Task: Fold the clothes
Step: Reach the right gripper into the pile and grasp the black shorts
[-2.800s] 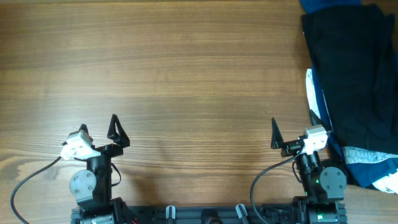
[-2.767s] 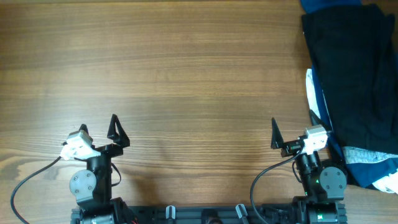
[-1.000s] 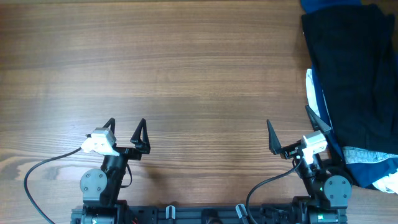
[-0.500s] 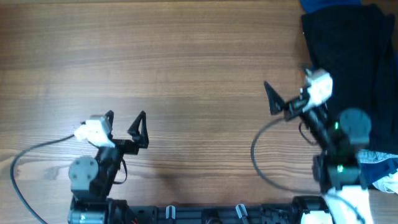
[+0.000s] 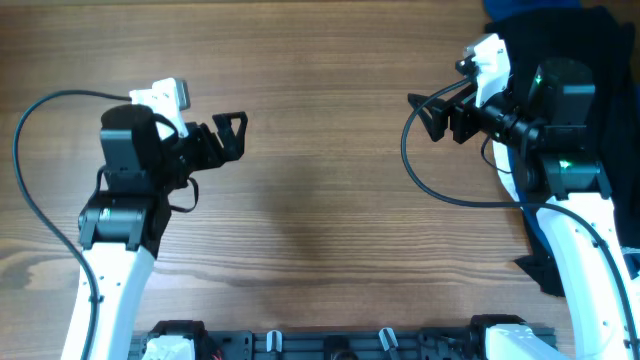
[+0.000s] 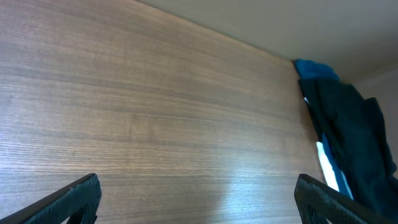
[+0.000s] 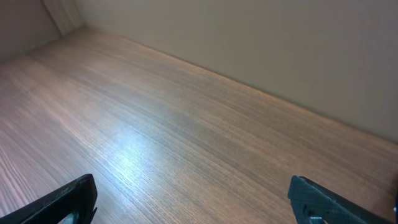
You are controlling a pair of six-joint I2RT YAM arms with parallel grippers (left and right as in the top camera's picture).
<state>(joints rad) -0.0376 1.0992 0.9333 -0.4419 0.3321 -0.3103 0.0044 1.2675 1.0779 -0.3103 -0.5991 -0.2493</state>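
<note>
Wood-grain table (image 5: pixel 320 80), nothing on the middle of it. Folding not started, as far as I can judge. The black shorts (image 5: pixel 612 60) lie bunched in a heap at the table's right edge, mixed with other cloth. A blue garment (image 5: pixel 500 8) pokes out at the far end. Can't say where the shorts end and other dark fabric begins. No fold or flattened panel is visible, and no leg is laid out.

Everything is left to do: pull the shorts clear of the heap, spread them on the bare wood, fold them.

The left gripper (image 5: pixel 232 135) hangs over the left part of the table with its fingers spread wide, holding nothing. The right gripper (image 5: pixel 432 115) is just beside the heap, aimed away from it toward the table's middle. Its fingers are also spread wide and hold nothing. Neither touches cloth.

Views:
- Overhead has both arms, but the right arm (image 5: pixel 575 230) covers much of the heap.
- The left wrist camera sees the heap unblocked across the table: black fabric (image 6: pixel 345 130), blue end (image 6: pixel 314 68), and a white strip (image 6: pixel 326 168) at the near edge. Its own fingertips sit in the bottom corners, far apart.
- The right wrist camera gets no clothing at all, only bare wood and a pale wall (image 7: pixel 280 37). Its fingertips are also at the corners, far apart.
</note>
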